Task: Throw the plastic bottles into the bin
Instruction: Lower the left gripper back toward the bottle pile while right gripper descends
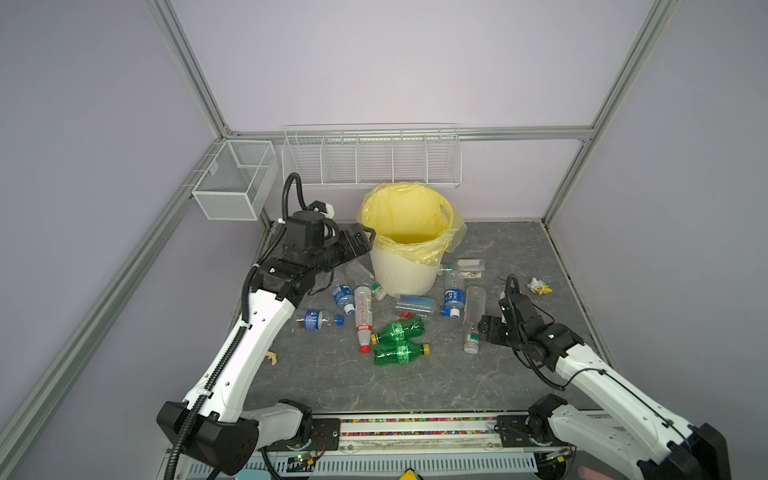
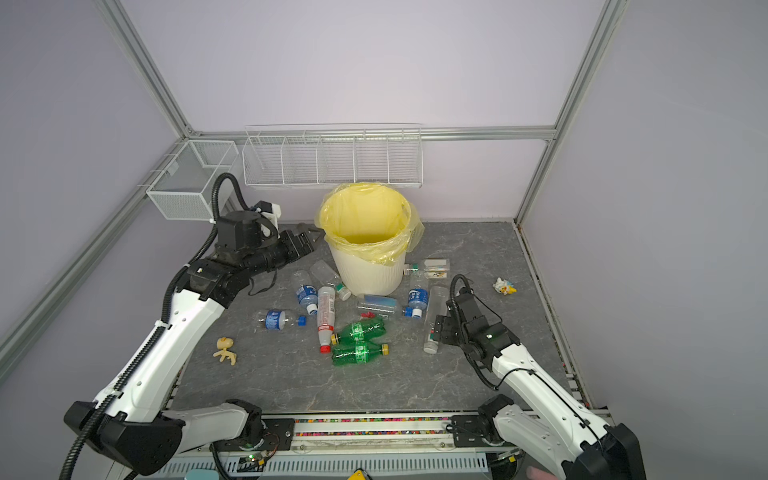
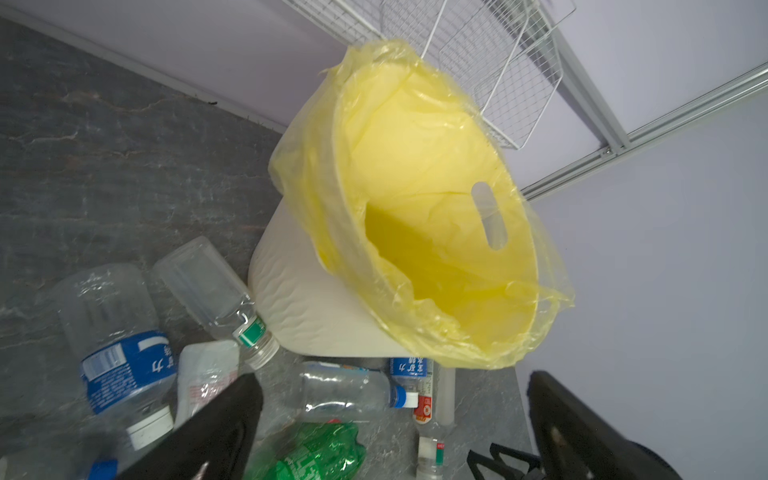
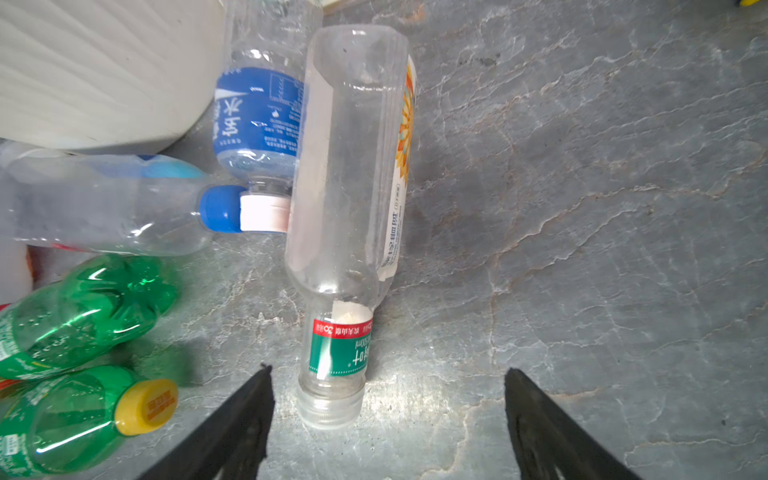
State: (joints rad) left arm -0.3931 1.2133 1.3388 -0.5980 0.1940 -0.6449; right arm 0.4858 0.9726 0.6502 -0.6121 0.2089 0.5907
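Standing at the back of the grey tabletop (image 1: pixel 498 374), the bin (image 1: pixel 403 274) is upright, with its yellow bag (image 1: pixel 409 216) folded over the rim. In both top views and the left wrist view its inside shows only liner, a darker yellow lower down. The plastic bottles (image 1: pixel 363 311) all lie on the tabletop around the bin's foot, outside it. Among them are two green bottles (image 1: pixel 401 330) side by side near the middle and a clear one (image 3: pixel 212 286) resting against the bin's wall.

The left gripper (image 1: pixel 360 240) hovers just beside the bin's rim, its jaws spread wide and holding nothing. The right gripper (image 4: pixel 386 374) sits low over the table, also wide open and empty. In the right wrist view the cap end of a tall clear bottle (image 4: pixel 345 166) lies between its fingertips, apparently untouched.

On the walls hang a mesh basket (image 1: pixel 232 187) and a wire rack (image 1: pixel 370 158) with five compartments.

The left arm hides most of a yellow toy figure (image 1: pixel 272 357) in a top view. Flat clear packaging (image 1: pixel 469 266) beside the bin is hard to make out.
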